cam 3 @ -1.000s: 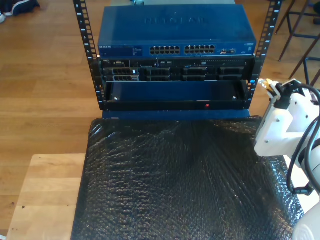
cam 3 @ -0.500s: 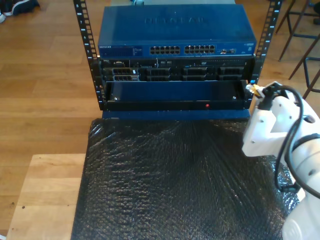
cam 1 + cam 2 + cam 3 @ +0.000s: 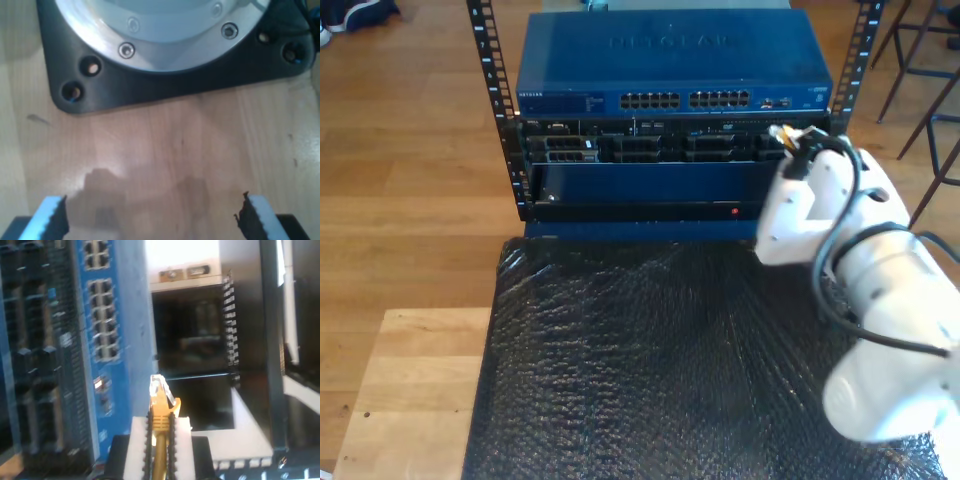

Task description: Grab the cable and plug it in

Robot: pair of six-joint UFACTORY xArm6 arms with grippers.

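Two grippers differ in state: my second gripper (image 3: 159, 440) is clamped on the cable (image 3: 160, 425), its clear plug (image 3: 157, 388) projecting toward the blue switch (image 3: 670, 60); my first gripper (image 3: 150, 220) stands apart over bare wood, beside a black base plate (image 3: 170, 80). Seating the plug probably requires squaring it to one port (image 3: 102, 345) before pressing straight in. The rack (image 3: 670, 150) houses the switch above darker units.
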